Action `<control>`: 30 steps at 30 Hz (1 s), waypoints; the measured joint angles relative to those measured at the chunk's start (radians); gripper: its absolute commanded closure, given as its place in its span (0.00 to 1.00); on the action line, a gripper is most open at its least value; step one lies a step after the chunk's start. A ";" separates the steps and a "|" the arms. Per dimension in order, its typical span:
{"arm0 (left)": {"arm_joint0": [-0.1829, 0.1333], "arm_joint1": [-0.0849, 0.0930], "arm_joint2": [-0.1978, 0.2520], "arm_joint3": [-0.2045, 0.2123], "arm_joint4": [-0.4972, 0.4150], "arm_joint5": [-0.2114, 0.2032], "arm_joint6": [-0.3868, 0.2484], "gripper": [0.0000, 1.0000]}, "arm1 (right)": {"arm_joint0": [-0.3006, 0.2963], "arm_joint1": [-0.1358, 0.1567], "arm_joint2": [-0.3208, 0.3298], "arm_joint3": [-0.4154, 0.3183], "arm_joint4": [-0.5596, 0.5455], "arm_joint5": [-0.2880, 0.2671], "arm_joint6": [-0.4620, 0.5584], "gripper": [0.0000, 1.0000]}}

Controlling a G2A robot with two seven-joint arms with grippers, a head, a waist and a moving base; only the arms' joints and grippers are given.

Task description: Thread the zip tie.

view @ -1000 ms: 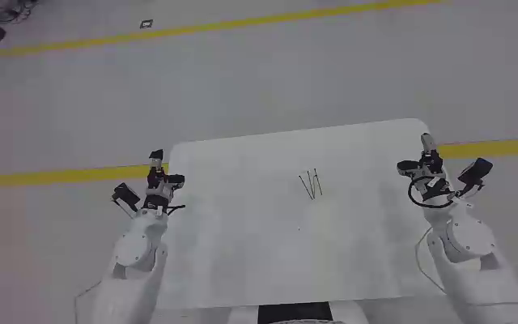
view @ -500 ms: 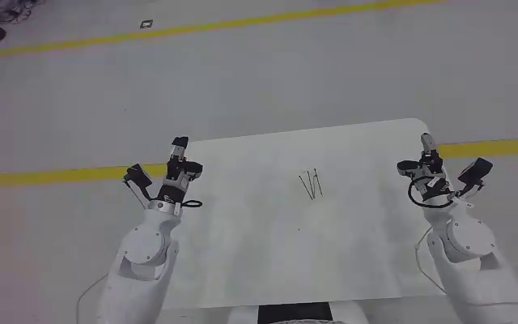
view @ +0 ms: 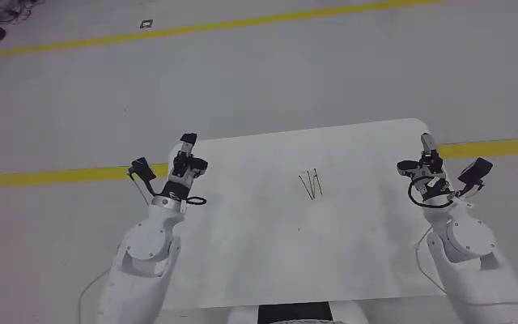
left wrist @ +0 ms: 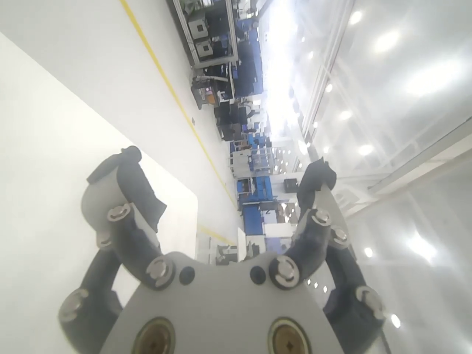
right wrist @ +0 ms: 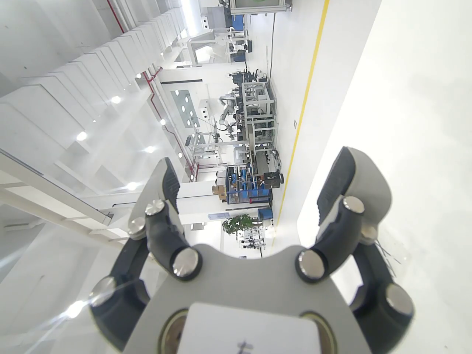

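The zip ties (view: 311, 184) — a few thin dark strands, too fine to count with certainty — lay loosely bunched on the white table (view: 243, 267), a little right of its middle and toward the far edge. Judge them as nearly weightless, springy and slick: they would likely skate or flick away under a sideways nudge, and a pinch on one could drag its neighbours along. The better hold looked to be near one end of a single strand, leaving the tail free for threading while your other gripper took the head. Neither arm touched them. Your left gripper (view: 188, 142) hung over the table's far left corner, well apart from the ties, pointing away from the body; its fingers (left wrist: 125, 182) stood wide apart with nothing between them. Your right gripper (view: 426, 141) sat at the table's right edge near the far corner, likewise pointing outward, its fingers (right wrist: 343, 182) spread and empty.
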 measured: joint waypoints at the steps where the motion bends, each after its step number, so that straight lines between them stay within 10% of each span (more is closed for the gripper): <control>1: -0.017 0.000 0.017 0.003 0.022 0.013 -0.016 0.00 | 0.000 0.000 0.000 0.000 0.000 0.000 0.000 0.00; 10: -0.220 -0.025 0.272 0.126 0.233 0.186 -0.020 0.00 | 0.000 0.000 0.000 0.000 0.000 0.000 0.000 0.00; 26: -0.228 -0.028 0.286 0.128 0.225 0.193 -0.006 0.00 | 0.000 0.000 0.000 0.000 0.000 0.000 0.000 0.00; 30: -0.301 -0.030 0.368 0.130 0.341 0.221 -0.115 0.00 | 0.000 0.000 0.000 0.000 0.000 0.000 0.000 0.00</control>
